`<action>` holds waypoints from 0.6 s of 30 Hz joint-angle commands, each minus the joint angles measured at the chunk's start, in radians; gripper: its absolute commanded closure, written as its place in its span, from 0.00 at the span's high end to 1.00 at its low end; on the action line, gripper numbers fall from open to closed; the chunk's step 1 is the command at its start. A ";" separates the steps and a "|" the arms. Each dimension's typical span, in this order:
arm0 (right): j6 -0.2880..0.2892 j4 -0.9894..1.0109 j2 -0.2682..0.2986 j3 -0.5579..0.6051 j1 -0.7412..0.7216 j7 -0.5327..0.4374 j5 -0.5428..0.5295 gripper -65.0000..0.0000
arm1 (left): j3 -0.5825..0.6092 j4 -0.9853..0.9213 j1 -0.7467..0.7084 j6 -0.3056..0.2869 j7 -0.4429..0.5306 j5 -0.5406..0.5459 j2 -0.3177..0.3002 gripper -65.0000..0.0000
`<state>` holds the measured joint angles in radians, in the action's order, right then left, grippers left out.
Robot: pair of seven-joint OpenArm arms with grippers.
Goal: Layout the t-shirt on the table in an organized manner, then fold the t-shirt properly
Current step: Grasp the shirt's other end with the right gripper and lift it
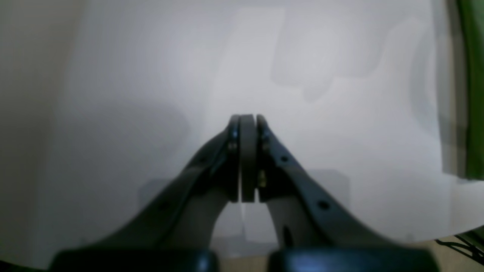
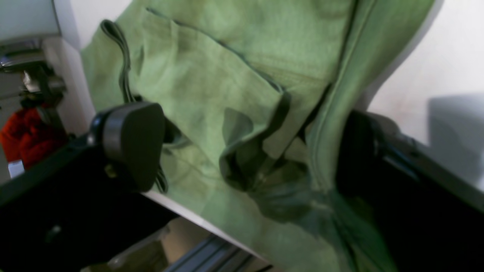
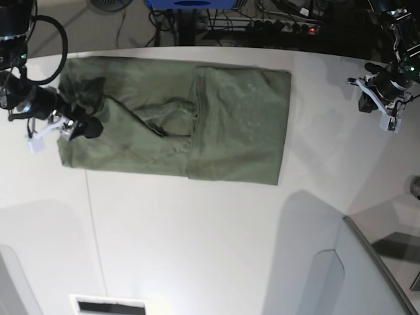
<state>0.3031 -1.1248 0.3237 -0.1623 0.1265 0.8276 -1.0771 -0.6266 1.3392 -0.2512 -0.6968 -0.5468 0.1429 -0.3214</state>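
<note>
The right gripper [image 2: 242,151], spread wide astride the limp, light t-shirt [image 3: 216,125], is best closed on its bunched edge.

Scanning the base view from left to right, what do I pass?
Right pincer, open at the shirt's left end → t-shirt, lying partly folded → bare table → left pincer, shut, off the cloth.
</note>
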 commanded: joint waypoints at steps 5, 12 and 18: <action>-0.034 0.012 -0.018 0.073 0.003 0.083 0.044 0.85 | -0.003 0.009 0.011 -0.001 0.020 0.014 -0.020 0.00; -0.034 0.016 -0.045 0.105 -0.001 0.083 0.048 0.84 | -0.003 0.010 0.019 -0.001 0.020 0.014 -0.020 0.00; -0.034 0.019 -0.039 0.099 -0.008 0.080 0.048 0.83 | -0.003 0.009 0.019 -0.001 0.020 0.014 -0.018 0.00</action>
<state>0.3084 -1.1225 0.2794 -0.0719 0.1085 0.8547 -1.1133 -0.6250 1.3346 -0.2359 -0.6964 -0.5423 0.1440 -0.3218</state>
